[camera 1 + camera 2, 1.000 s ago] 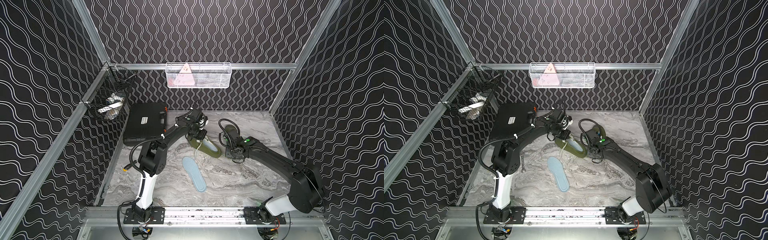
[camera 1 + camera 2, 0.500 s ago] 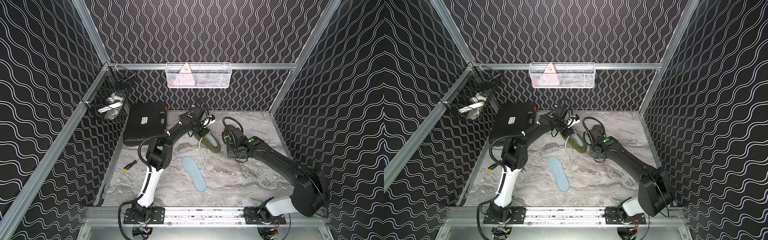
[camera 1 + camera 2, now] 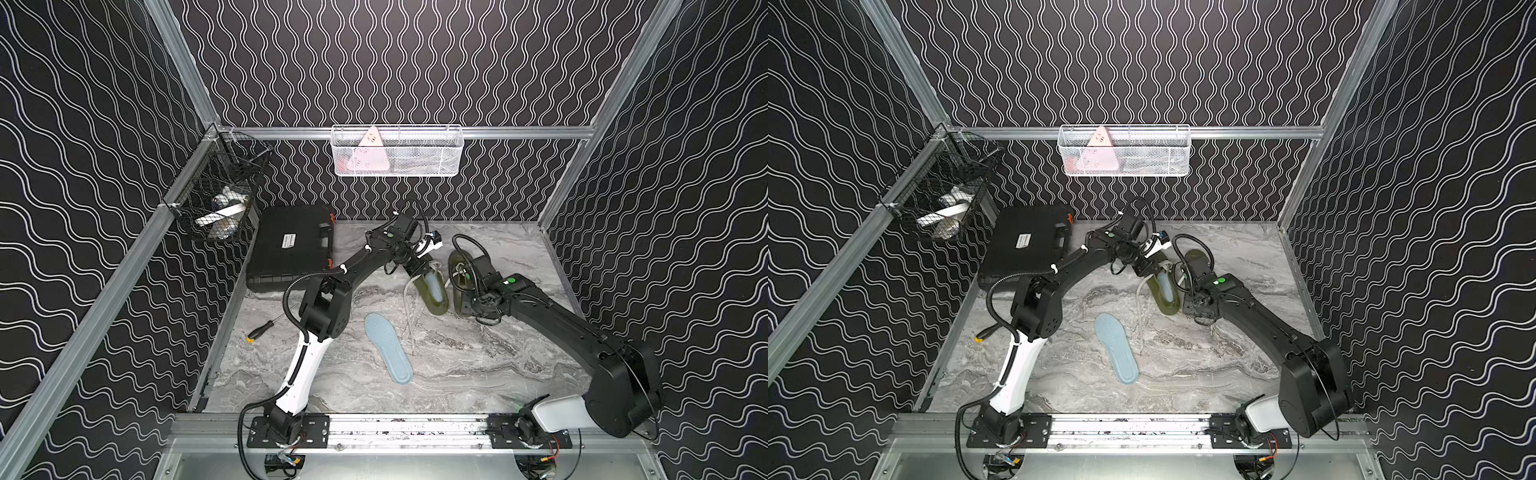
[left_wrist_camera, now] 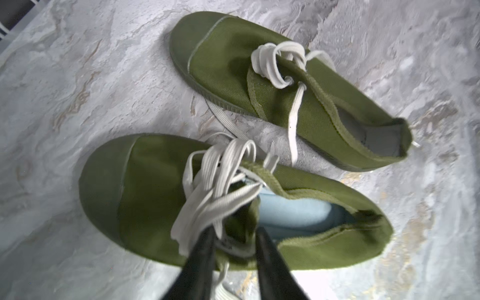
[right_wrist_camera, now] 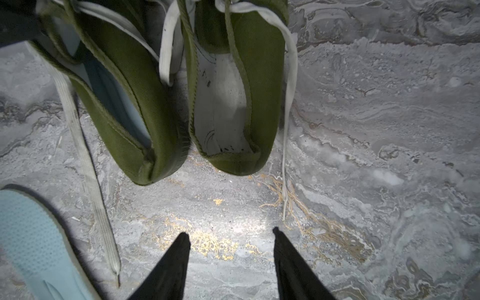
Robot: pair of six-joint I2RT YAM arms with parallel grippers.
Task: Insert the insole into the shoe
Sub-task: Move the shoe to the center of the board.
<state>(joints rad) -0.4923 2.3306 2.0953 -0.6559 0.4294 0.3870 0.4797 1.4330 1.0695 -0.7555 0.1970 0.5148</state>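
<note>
Two olive-green shoes lie side by side at the back of the table. The left shoe holds a light-blue insole. The other shoe shows a bare white inside and is partly hidden under my right arm. A second light-blue insole lies loose on the table. My left gripper stands open astride the first shoe's tongue and laces. My right gripper is open over bare table, just behind both heels.
A black case lies at the back left, with a screwdriver in front of it. A black wire basket hangs on the left rail and a white mesh basket on the back rail. White laces trail toward the loose insole.
My left arm has moved to the right and its jaws have parted. The shoe with the insole now lies beside the other one. The right gripper's jaws have widened.
</note>
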